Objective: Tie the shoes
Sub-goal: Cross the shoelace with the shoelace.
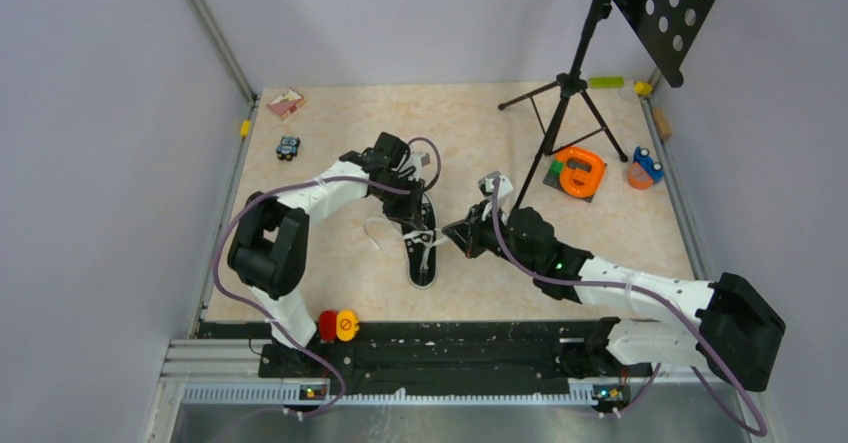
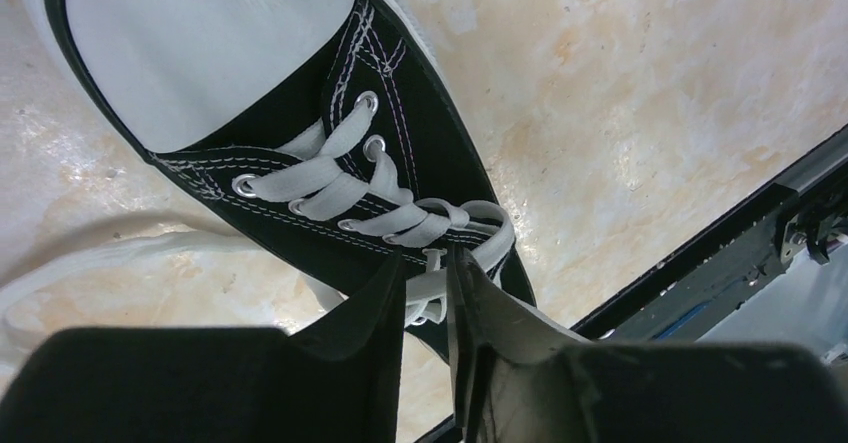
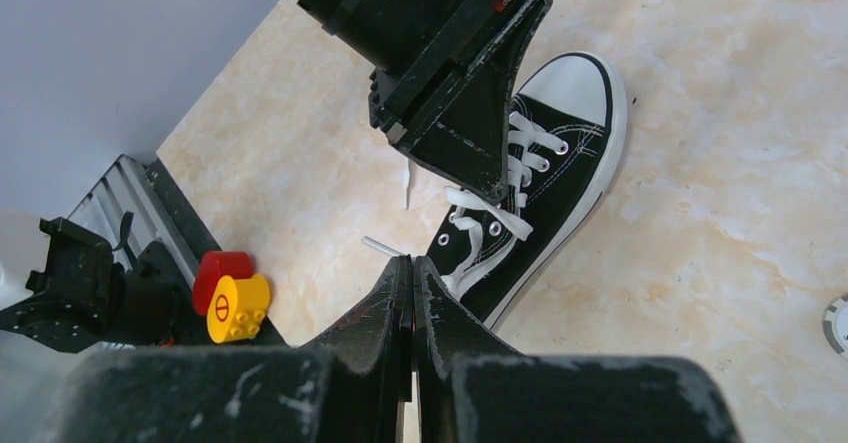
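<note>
A black sneaker (image 1: 424,263) with white laces and a white toe cap lies mid-table, toe away from the near rail. My left gripper (image 1: 418,225) hovers over its lacing. In the left wrist view the left gripper (image 2: 427,255) has its jaws a narrow gap apart, with a white lace strand (image 2: 430,288) crossing between them just above the sneaker (image 2: 420,133). My right gripper (image 1: 450,235) sits beside the sneaker's right side. In the right wrist view the right gripper (image 3: 412,259) is shut on a lace that runs from the sneaker (image 3: 560,143), with the lace's tip (image 3: 383,247) sticking out to the left.
A loose lace (image 1: 378,225) curls on the table left of the sneaker. Red and yellow blocks (image 1: 338,324) sit on the near rail. A black tripod (image 1: 565,113), an orange object (image 1: 580,171) and a blue toy (image 1: 645,168) stand back right. A small toy (image 1: 288,147) and a pink box (image 1: 285,102) lie back left.
</note>
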`<state>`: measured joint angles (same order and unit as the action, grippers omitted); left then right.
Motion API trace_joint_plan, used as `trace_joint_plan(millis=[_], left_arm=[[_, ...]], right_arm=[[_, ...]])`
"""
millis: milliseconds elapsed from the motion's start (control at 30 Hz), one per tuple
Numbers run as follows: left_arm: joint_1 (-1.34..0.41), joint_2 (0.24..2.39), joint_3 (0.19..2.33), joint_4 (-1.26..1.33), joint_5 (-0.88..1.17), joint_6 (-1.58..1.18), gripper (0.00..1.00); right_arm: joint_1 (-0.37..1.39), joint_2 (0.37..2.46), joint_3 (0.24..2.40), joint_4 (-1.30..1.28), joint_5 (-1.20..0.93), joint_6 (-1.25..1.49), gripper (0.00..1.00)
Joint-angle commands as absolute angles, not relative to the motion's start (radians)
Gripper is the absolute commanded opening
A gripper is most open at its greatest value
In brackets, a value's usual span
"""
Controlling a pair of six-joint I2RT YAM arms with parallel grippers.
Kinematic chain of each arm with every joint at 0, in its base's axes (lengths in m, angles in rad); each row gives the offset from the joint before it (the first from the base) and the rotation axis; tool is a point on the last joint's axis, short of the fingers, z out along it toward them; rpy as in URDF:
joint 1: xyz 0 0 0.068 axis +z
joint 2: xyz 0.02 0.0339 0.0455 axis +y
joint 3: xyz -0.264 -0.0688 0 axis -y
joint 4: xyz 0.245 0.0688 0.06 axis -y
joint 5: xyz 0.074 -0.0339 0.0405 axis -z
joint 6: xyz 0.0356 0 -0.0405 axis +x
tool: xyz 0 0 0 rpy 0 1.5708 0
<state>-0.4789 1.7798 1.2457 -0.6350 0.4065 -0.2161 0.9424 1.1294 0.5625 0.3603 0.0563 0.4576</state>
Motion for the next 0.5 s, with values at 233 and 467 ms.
trace_joint_plan(millis=[233, 467], left_arm=[[-0.511, 1.665, 1.263, -0.655, 0.402, -0.114, 0.39], [-0.549, 1.651, 1.206, -0.564, 0.403, 0.005, 0.39]], right_arm=[[0.949, 1.104, 0.549, 0.407, 0.067, 0.471, 0.00], [0.948, 1.096, 0.553, 0.396, 0.071, 0.470, 0.00]])
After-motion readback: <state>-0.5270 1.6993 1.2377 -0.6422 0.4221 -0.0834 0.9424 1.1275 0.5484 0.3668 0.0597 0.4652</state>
